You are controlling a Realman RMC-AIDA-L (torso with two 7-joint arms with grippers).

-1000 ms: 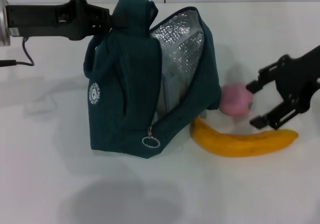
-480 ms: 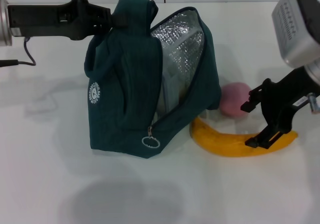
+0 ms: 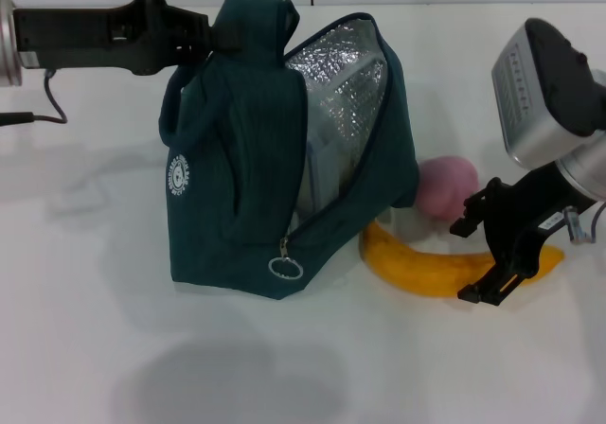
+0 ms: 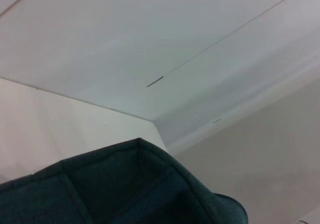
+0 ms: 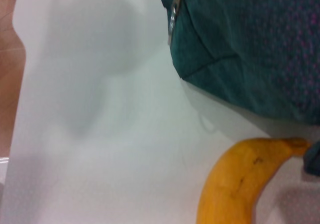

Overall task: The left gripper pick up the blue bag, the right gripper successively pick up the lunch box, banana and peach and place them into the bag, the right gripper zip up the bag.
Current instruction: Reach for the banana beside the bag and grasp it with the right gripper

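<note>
The blue bag (image 3: 237, 178) stands open at the table's middle, its silver lining showing. My left gripper (image 3: 210, 36) is shut on its top handle and holds it up. A clear edge of the lunch box (image 3: 317, 170) shows inside the bag. The banana (image 3: 421, 268) lies on the table just right of the bag's base. The peach (image 3: 445, 185) sits behind it. My right gripper (image 3: 478, 256) is open, its fingers astride the banana's right part. The right wrist view shows the banana (image 5: 235, 184) and the bag (image 5: 250, 44). The left wrist view shows bag fabric (image 4: 125, 184) at the bottom.
The bag's ring-pull zipper (image 3: 285, 267) hangs at its front bottom corner. A black cable (image 3: 43, 102) lies at the far left. The white table (image 3: 142, 348) has a front edge that shows in the right wrist view (image 5: 15, 59).
My right gripper has swung down and to the left from beside the peach and now stands over the banana's right end. The bag and my left gripper have not moved.
</note>
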